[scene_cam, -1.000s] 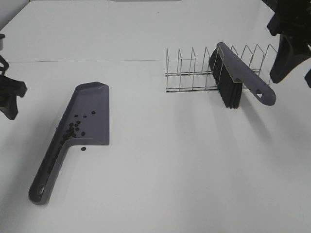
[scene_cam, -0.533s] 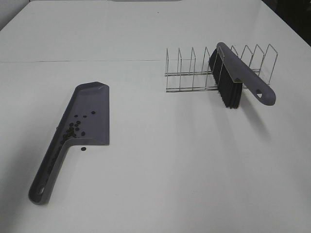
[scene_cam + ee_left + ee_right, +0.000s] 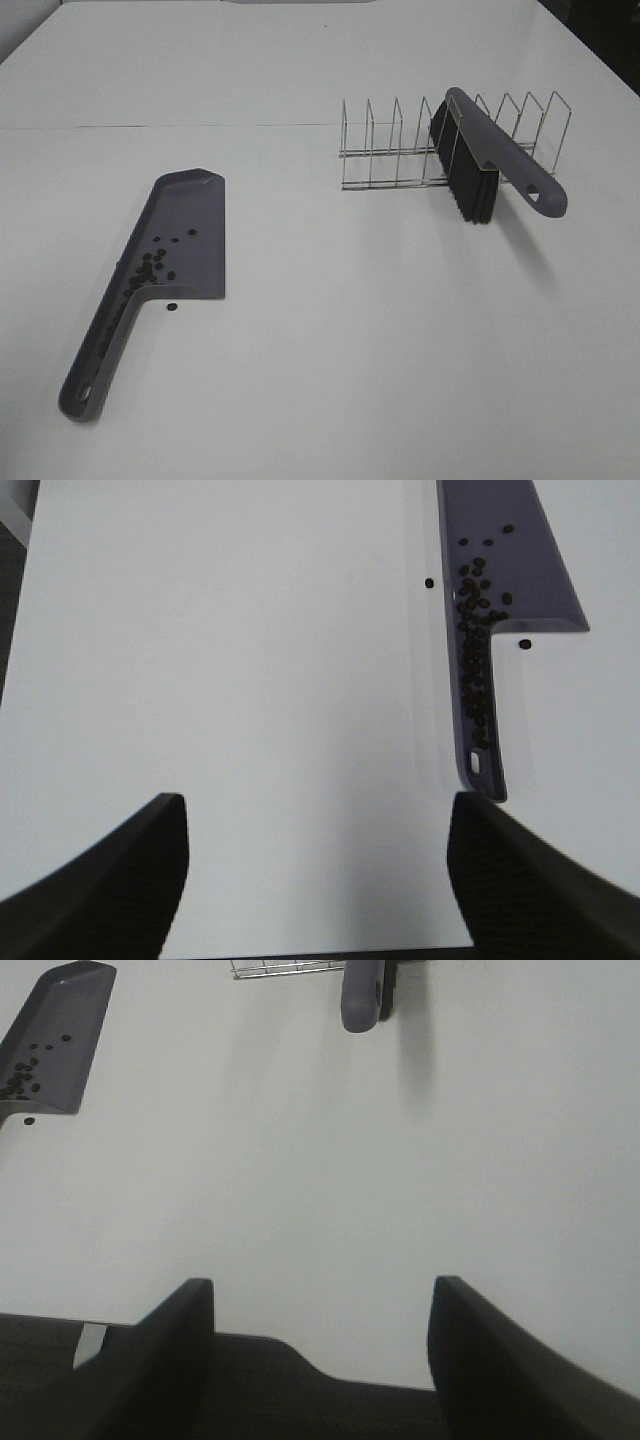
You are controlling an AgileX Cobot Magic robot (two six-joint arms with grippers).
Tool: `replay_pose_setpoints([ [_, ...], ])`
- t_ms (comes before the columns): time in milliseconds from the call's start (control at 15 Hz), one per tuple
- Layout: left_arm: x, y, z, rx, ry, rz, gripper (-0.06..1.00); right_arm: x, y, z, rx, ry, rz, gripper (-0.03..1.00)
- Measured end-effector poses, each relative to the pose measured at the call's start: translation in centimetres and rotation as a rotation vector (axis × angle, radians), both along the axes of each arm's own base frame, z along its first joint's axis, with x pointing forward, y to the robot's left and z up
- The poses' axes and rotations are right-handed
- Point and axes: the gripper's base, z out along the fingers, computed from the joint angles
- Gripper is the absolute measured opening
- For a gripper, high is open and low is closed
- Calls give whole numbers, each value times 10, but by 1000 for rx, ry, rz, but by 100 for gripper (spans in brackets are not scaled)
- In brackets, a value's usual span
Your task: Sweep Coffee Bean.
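Surface: white table (image 3: 330, 340), bare across its middle and near edge.
Dustpan: grey dustpan (image 3: 185, 235) toward the left edge, long axis running from the near-left corner away toward the far side, handle nearest the front.
Coffee bean: most of the coffee bean (image 3: 150, 268) lot lies inside the pan near the handle junction and down the handle channel; one stray bean (image 3: 172, 306) sits on the table just outside the pan's near lip; the left wrist view shows another stray (image 3: 429, 582) beside the pan's outer wall.
Brush: grey brush (image 3: 490, 160) with black bristles leans in the wire rack (image 3: 400, 145) toward the far-right corner, well apart from the beans.
Left gripper: left gripper (image 3: 315, 880) fingers spread wide, empty, pulled back toward the near edge, at the left; likely the nearer arm to the pan.
Right gripper: right gripper (image 3: 320, 1360) fingers spread, empty, above the near edge; nearer the brush.
Change: a second ago both grippers showed at the overhead view's side edges; now neither does. Pan, beans and brush are unmoved.
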Motion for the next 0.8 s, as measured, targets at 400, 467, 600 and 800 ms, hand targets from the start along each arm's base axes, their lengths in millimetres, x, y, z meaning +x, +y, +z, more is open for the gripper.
replay_pose_setpoints([
  [400, -60, 10, 9, -7, -209, 8, 65, -24, -8, -28, -48, -76, -29, 54],
  [467, -70, 12, 9, -2, -238, 14, 65, -27, -8, -30, -44, -88, -29, 54],
  [600, -88, 14, 8, -11, -303, 16, 65, -34, -9, -33, -58, -125, -21, 54],
  [800, -112, 17, 5, -29, -412, 17, 65, -47, -10, -43, -106, -208, 18, 54],
])
